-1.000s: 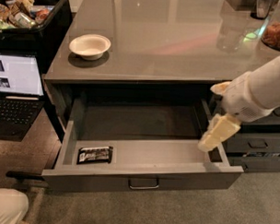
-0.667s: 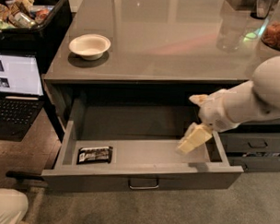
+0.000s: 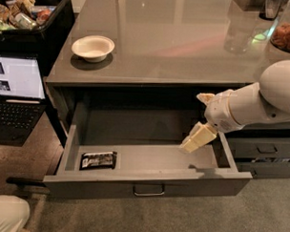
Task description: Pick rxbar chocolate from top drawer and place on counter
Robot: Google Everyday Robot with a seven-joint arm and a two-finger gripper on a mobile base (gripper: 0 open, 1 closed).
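Observation:
The top drawer (image 3: 147, 179) is pulled open below the counter (image 3: 166, 47). The rxbar chocolate (image 3: 98, 160), a flat black wrapper with white lettering, lies flat at the drawer's front left corner. My gripper (image 3: 191, 144) hangs from the white arm at the right, tilted down and to the left over the right half of the drawer, a little above its floor. It is far to the right of the bar and holds nothing that I can see.
A white bowl (image 3: 93, 48) sits on the counter's left. A glass (image 3: 239, 25) and a jar of snacks (image 3: 287, 34) stand at the back right. A bin of snack packets (image 3: 24, 13) and a laptop (image 3: 17, 92) are left. Closed narrower drawers (image 3: 263, 150) are right.
My gripper has moved left from the drawer's right wall toward the middle of the drawer and dipped lower into it. The bar has not moved.

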